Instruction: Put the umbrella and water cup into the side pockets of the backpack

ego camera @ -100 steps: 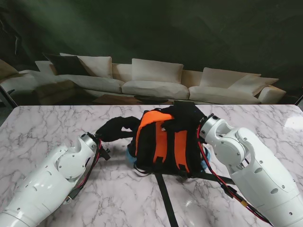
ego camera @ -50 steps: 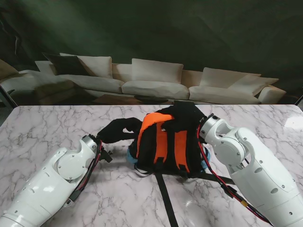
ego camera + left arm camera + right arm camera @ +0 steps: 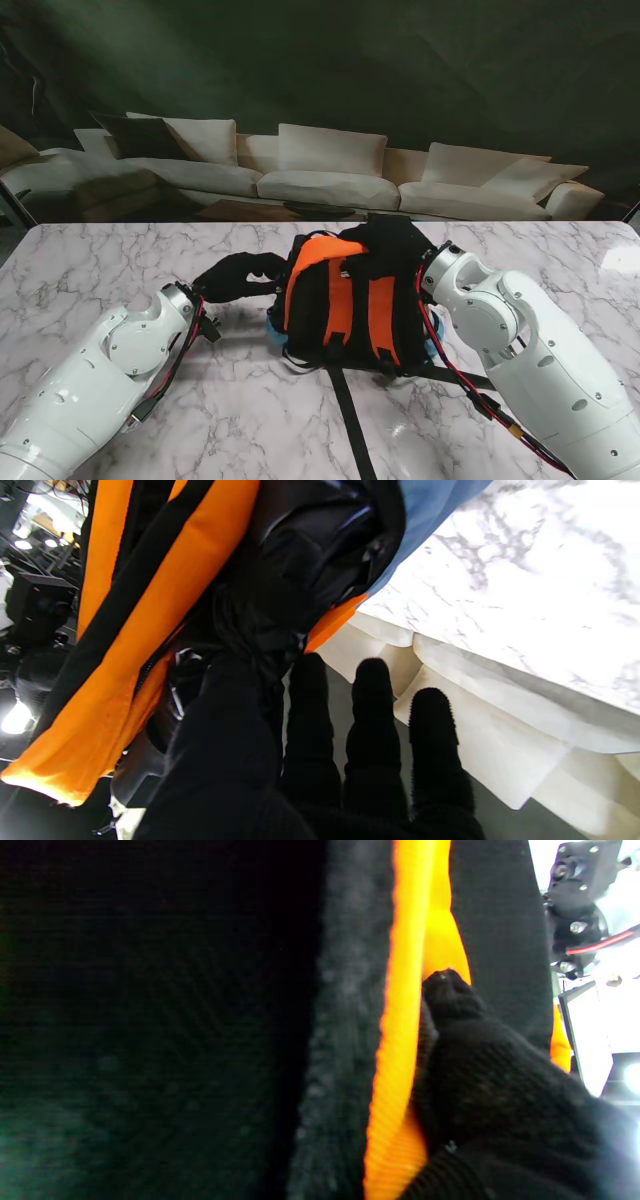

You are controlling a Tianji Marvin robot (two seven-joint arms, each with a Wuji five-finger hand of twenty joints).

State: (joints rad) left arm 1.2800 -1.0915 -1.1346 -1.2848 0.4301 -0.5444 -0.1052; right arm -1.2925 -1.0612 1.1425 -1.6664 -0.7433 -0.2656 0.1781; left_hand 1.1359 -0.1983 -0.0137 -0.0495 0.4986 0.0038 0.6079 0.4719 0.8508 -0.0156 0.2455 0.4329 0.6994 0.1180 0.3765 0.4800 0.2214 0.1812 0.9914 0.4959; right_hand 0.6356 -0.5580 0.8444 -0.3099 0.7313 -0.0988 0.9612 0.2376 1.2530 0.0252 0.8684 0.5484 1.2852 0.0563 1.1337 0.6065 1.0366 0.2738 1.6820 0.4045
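The orange and black backpack [image 3: 345, 310] lies in the middle of the marble table [image 3: 110, 260], straps up. My left hand [image 3: 238, 275], in a black glove, is at the backpack's left side with fingers [image 3: 370, 720] curled and half open, holding nothing. In the left wrist view a glossy black bundle [image 3: 310, 545], possibly the folded umbrella, sits in the side pocket of the backpack [image 3: 150, 580]. My right hand [image 3: 385, 243] lies over the pack's far top, fingers closed on it. One fingertip [image 3: 445, 985] presses the orange fabric [image 3: 400, 990]. I cannot make out the water cup.
A black strap [image 3: 345, 420] trails from the backpack toward me across the table. Blue fabric [image 3: 274, 330] shows at the pack's lower left edge. A pale sofa [image 3: 330, 170] stands beyond the far table edge. My right forearm [image 3: 540, 370] lies close along the pack's right side.
My left hand has drawn back to the left, a little away from the backpack's side. The right hand and the backpack have stayed put.
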